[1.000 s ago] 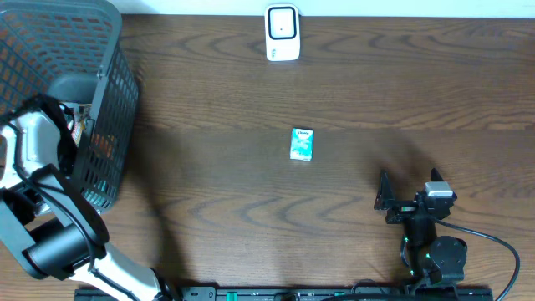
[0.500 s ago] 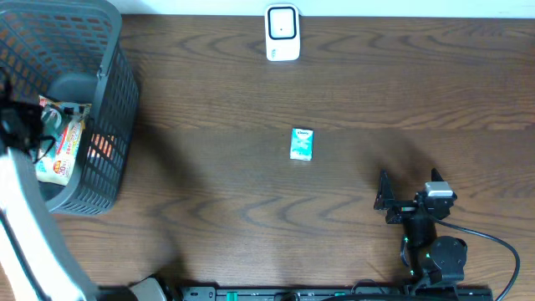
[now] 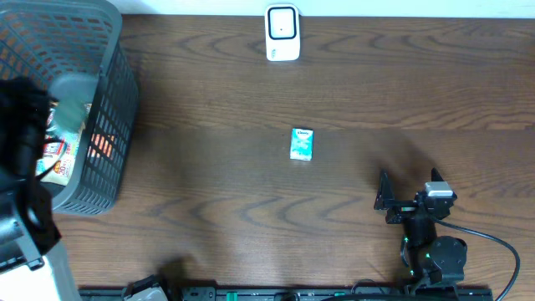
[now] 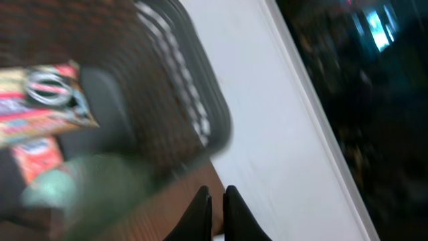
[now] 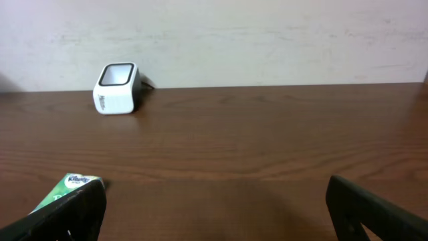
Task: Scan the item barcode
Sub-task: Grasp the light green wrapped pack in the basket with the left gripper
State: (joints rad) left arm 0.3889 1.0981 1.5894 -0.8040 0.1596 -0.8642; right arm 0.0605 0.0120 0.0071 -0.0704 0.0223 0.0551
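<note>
Pincer of the left arm (image 4: pixel 215 204) hangs shut and empty at the dark mesh plastic basket (image 3: pixel 113 109), presumably seeking something to scan; right pincer (image 5: pixel 221 211) idles wide open.

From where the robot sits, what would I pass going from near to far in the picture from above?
right gripper → tissue pack → scanner. The basket runs alongside most of that stretch, so it has no clear place in the order.
</note>
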